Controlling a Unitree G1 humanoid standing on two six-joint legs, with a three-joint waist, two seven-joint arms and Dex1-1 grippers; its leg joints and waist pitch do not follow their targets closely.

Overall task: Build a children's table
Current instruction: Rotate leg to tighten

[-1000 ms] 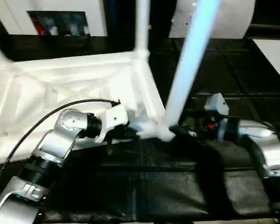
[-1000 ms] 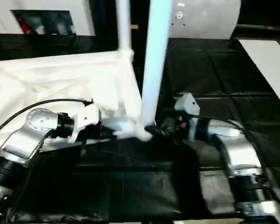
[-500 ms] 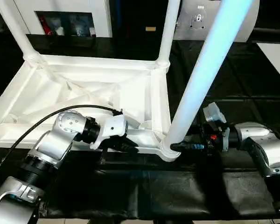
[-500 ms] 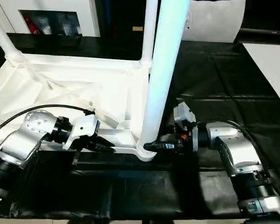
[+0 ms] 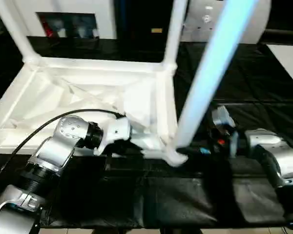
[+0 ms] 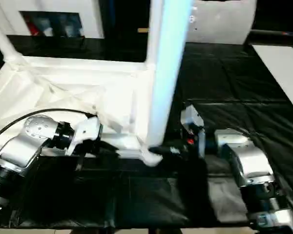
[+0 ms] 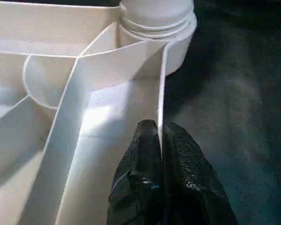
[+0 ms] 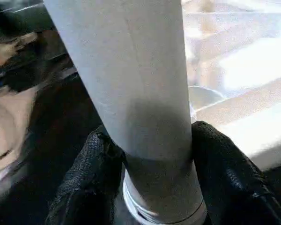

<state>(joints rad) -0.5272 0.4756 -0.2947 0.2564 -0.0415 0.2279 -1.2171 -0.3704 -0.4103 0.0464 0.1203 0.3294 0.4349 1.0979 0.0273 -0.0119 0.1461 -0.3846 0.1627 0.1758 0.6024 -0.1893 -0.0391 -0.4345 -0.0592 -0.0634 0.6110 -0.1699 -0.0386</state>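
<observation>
The children's table (image 5: 88,92) is lying upside down on the black-covered worktable (image 5: 244,73), ribbed underside up, with three legs seen standing in its corner sockets. The thin near edge wall of the top is pinched between the closed fingers of the left gripper (image 7: 159,133), just beside the near corner socket (image 5: 173,155). That corner's leg (image 8: 131,93) is clamped at its base by the right gripper (image 8: 150,154), one finger on each side.
</observation>
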